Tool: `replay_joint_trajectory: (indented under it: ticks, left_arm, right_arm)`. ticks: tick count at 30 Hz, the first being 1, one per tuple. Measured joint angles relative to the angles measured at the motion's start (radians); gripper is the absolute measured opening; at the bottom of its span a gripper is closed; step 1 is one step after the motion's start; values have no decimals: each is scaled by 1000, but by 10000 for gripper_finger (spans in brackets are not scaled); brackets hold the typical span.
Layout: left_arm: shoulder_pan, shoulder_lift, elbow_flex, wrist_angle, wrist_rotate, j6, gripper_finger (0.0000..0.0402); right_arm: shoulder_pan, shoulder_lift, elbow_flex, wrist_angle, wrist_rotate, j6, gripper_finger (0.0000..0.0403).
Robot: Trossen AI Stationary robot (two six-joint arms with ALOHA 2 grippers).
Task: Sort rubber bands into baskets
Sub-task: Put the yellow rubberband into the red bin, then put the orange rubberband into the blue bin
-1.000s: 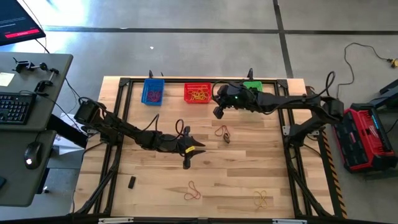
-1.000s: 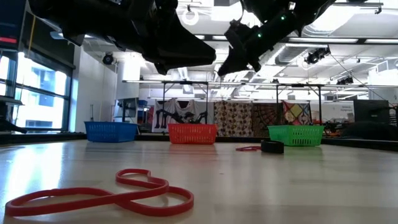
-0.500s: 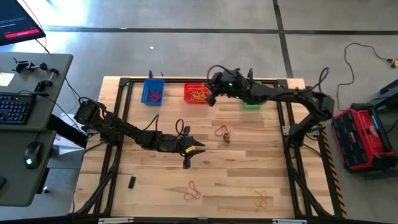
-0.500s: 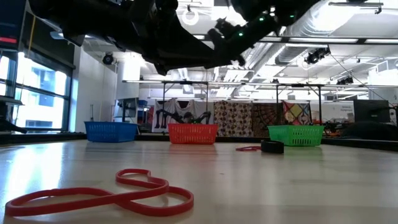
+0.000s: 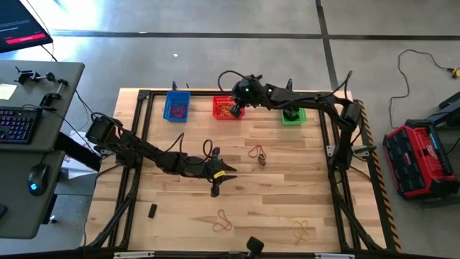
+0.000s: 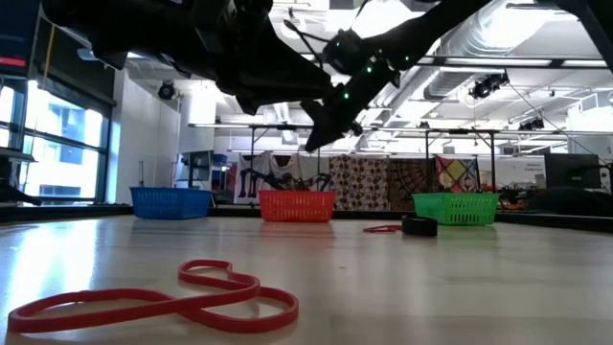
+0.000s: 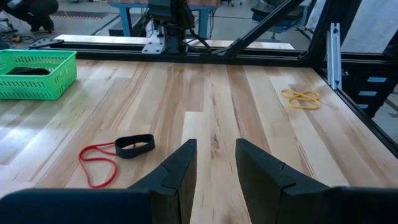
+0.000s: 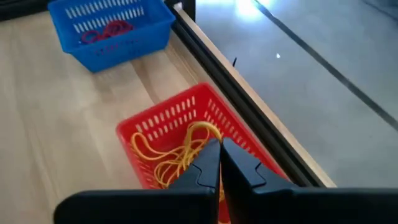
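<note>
- The right gripper (image 5: pixel 231 109) is hanging over the red basket (image 5: pixel 224 113) at the far edge of the wooden counter (image 5: pixel 287 194), its jaws pressed together; whether a band is pinched between them cannot be told.
- The red basket is holding a tangle of yellow rubber bands (image 8: pixel 171 155), seen just past the fingertips in the right wrist view.
- The blue basket (image 5: pixel 177 106) is sitting beside the red one, toward the left arm's side, with reddish-purple bands (image 8: pixel 102 32) lying inside it.
- The green basket (image 5: pixel 292 115) is standing on the red basket's other side, with something dark (image 7: pixel 25 71) lying in it.
- The left gripper (image 5: pixel 216 188) is hovering above the middle of the counter, its jaws spread a little with nothing between them.
- A thin red band (image 7: pixel 98 165) and a thick dark band (image 7: pixel 135 145) are lying touching each other on the counter, near the centre.
- A yellow band (image 7: pixel 300 98) is lying near the counter's front edge on the right arm's side.
- An orange-red band (image 6: pixel 158 299) is lying near the front edge, closer to the middle.
- A small dark piece (image 5: pixel 152 211) is lying on the left arm's side of the counter.
</note>
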State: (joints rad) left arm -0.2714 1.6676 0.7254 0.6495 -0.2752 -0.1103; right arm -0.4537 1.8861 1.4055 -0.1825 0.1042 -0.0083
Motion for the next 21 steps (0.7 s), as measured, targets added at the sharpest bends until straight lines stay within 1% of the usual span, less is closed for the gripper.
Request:
replay_joint_trajectory:
  ticks: [6,12,15,21]
  left_arm:
    - [0,0,0,0,0,0,104]
    - [0,0,0,6,0,0,104]
    - [0,0,0,6,0,0,104]
    - [0,0,0,6,-1,0,104]
  right_arm:
    - [-14,28,0,-17,-10,25,0]
    - [-18,27,0,-43,-8,0,4]
    - [-14,25,0,-44,-8,0,28]
    - [-3,24,0,-58,-8,0,111]
